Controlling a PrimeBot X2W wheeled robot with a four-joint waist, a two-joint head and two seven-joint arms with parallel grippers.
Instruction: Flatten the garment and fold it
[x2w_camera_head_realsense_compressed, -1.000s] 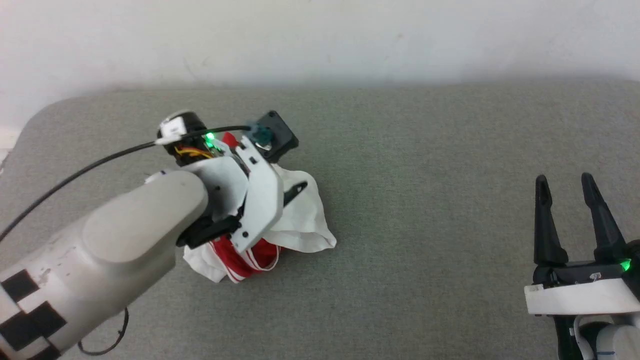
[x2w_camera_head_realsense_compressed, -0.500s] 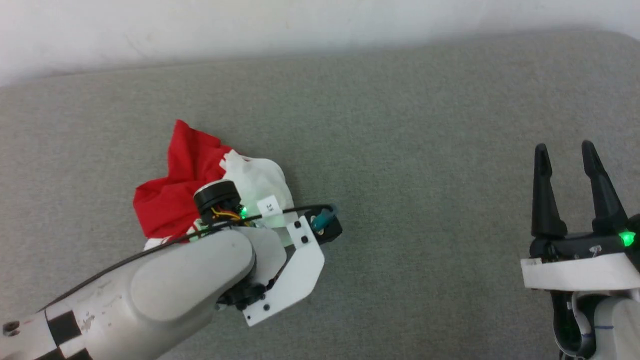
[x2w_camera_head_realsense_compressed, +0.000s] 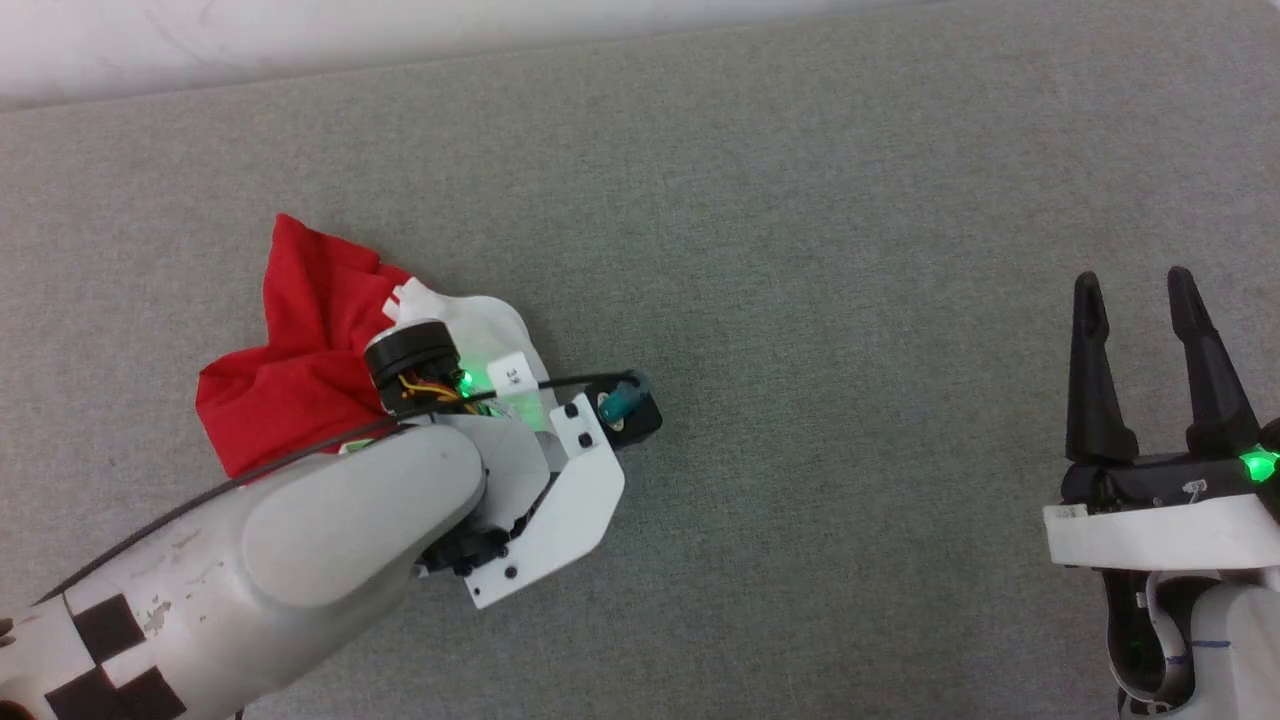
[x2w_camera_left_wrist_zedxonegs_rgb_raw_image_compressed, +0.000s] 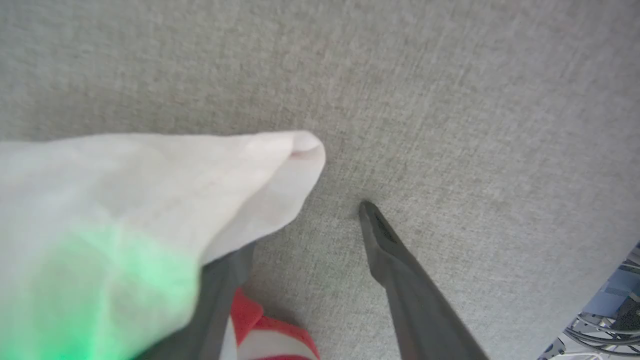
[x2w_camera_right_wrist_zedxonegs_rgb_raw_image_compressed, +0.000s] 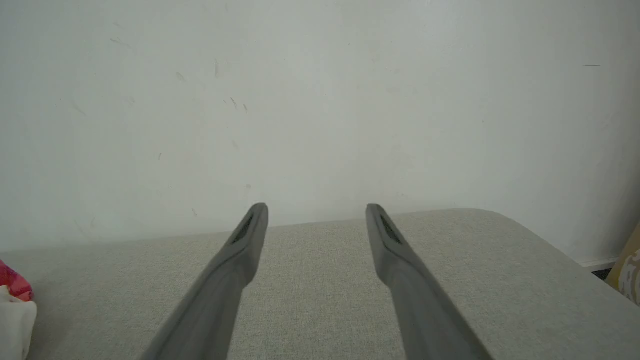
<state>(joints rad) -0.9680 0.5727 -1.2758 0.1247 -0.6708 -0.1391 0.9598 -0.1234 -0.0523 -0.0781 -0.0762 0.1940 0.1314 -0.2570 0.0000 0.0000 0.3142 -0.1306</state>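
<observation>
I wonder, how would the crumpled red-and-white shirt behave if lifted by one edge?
Probably floppy: the shirt lies in soft bunched folds, so it should drape and unfurl. Likely light too, as its white fold looks thin.

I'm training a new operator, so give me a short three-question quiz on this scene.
1. True or false: the shirt lies spread flat on the grey surface.
2. The right gripper is: A) open and empty; B) shut on the shirt; C) resting on the shirt.
3. Which gripper is at the shirt?
Key: 1 false, it is crumpled in a heap; 2 A; 3 the left gripper.
</observation>
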